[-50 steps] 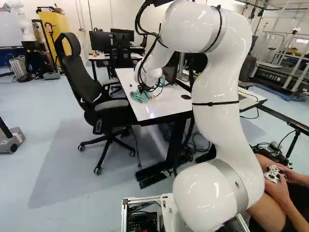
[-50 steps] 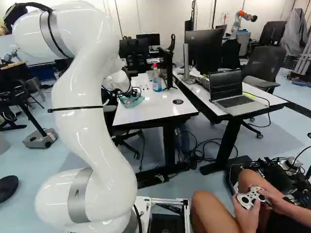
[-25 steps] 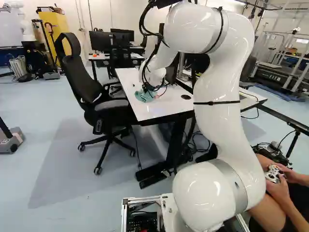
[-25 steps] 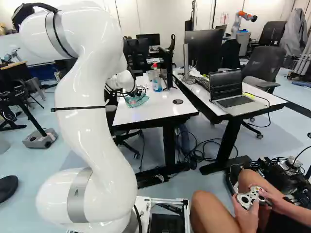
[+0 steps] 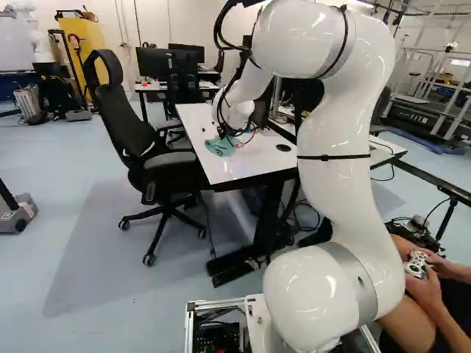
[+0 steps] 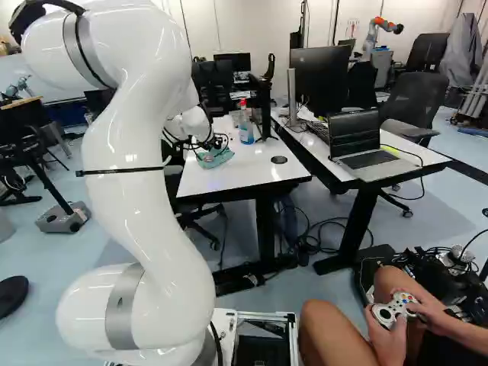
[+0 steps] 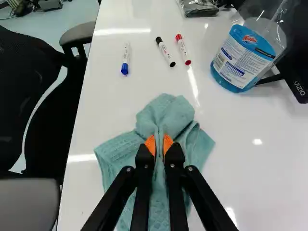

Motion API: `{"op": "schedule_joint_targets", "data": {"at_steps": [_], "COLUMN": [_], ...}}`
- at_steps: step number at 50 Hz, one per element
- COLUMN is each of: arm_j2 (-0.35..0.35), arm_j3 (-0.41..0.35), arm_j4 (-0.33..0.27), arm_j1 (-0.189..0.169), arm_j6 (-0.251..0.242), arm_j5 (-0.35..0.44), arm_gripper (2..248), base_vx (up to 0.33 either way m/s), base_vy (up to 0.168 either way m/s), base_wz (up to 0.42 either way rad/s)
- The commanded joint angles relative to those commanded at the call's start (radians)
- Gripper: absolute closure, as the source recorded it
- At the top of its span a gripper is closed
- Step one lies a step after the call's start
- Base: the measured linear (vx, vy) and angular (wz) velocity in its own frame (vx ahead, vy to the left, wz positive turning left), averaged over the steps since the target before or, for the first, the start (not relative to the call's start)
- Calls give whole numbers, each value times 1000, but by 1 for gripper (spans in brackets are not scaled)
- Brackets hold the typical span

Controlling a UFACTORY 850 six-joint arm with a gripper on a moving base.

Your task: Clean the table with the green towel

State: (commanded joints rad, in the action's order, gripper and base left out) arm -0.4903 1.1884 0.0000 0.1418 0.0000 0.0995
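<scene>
Towel lies near the worktop edge beside the chair, under and ahead of the gripper, which pinches its bunched folds; 3 markers lie beyond, likely in a forward wipe's path.

The black two-fingered tool has its orange pads closed on a bunched fold of the soft green waffle-weave towel, whose loose sides spread over the glossy white desk. Ahead of it lie three slim white markers, well apart from the cloth: one with a blue cap, one with a black cap, one with a red cap. Near the red-capped one stands a clear plastic bottle of blue liquid. A black chair with grey armrests is beside the desk.
</scene>
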Motion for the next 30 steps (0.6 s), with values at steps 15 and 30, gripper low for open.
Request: {"op": "schedule_joint_targets", "data": {"at_steps": [15,30], "arm_j2": [34,67], "arm_j3": [-6,-10], "arm_j4": [0,0], "arm_j1": [6,19], "arm_j6": [0,0], "arm_j5": [-50,-109], "arm_gripper": [211,211], "base_vx": [0,0], "base_vy": [0,0], "base_wz": [0,0]}}
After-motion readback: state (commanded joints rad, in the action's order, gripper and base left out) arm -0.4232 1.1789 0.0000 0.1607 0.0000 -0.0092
